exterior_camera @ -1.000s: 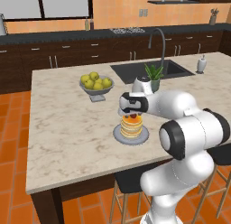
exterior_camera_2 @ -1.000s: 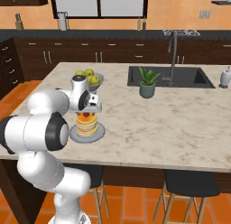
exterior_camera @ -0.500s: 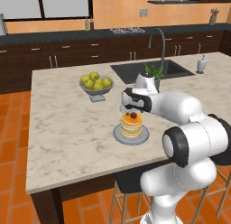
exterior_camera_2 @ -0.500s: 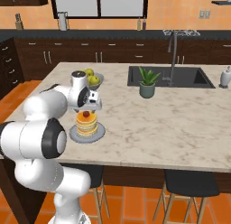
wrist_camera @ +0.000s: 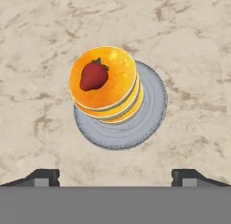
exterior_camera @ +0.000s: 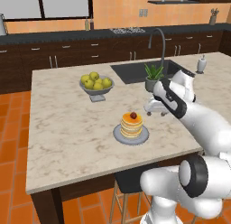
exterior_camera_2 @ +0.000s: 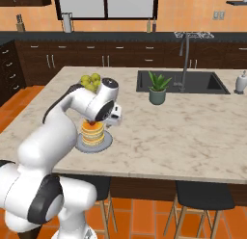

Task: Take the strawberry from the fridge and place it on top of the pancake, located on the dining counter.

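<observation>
The strawberry (wrist_camera: pixel 94 75) lies free on top of the pancake (wrist_camera: pixel 108 90), a short golden stack on a round grey plate (wrist_camera: pixel 149 123) on the beige dining counter (wrist_camera: pixel 189 38). From the left base the strawberry (exterior_camera: pixel 133 115) tops the pancake (exterior_camera: pixel 131 125); from the right base my arm hides most of the strawberry (exterior_camera_2: pixel 91 123) above the pancake (exterior_camera_2: pixel 92 133). My gripper (wrist_camera: pixel 115 178) hangs above the stack, open and holding nothing, with its tips far apart. It sits up and to the right of the stack from the left and right base. The fridge is out of view.
A bowl of green apples (exterior_camera: pixel 95 83) stands behind the stack. A potted plant (exterior_camera: pixel 153 76) sits at the edge of the sink (exterior_camera: pixel 135 69) with its curved faucet (exterior_camera: pixel 155 38). A soap bottle (exterior_camera: pixel 201 63) is at the far right. Dark stools (exterior_camera_2: pixel 202 194) stand below the counter's near edge.
My gripper has opened wide, lifted and drawn back to the right of the stack. The strawberry stays on the pancake.
</observation>
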Controlling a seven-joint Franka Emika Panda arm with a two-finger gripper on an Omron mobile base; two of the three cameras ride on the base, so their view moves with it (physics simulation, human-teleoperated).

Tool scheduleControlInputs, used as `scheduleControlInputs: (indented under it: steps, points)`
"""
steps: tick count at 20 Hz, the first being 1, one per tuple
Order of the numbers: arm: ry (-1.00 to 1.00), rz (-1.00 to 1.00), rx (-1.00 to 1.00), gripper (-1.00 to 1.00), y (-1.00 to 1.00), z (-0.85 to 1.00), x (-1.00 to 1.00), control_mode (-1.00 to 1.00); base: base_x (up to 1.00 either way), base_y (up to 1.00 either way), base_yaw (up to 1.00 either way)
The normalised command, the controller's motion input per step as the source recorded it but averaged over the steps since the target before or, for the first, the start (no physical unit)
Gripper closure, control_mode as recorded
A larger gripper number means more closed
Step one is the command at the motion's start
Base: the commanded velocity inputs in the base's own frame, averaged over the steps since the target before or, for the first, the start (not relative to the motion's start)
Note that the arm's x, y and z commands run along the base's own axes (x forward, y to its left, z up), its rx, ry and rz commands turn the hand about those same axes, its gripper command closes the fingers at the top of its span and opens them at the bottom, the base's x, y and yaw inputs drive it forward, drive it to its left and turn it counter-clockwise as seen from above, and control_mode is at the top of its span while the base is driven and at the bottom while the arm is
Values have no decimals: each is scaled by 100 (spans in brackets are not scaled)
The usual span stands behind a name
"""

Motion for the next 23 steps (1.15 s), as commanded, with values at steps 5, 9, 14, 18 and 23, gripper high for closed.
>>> scheduleControlInputs:
  steps: [5,9,14,18,23]
  points:
    - [0,0,26,-100,-51,6,-99,-100,0,0,0]
    - [2,-5,4,-100,-19,-14,-23,-100,0,0,0]
    - [10,-2,6,-100,-21,4,-20,-100,0,0,0]
    - [5,-1,18,-100,-50,5,-61,-100,0,0,0]
    - [8,-1,26,-100,-94,0,-2,-100,0,0,0]
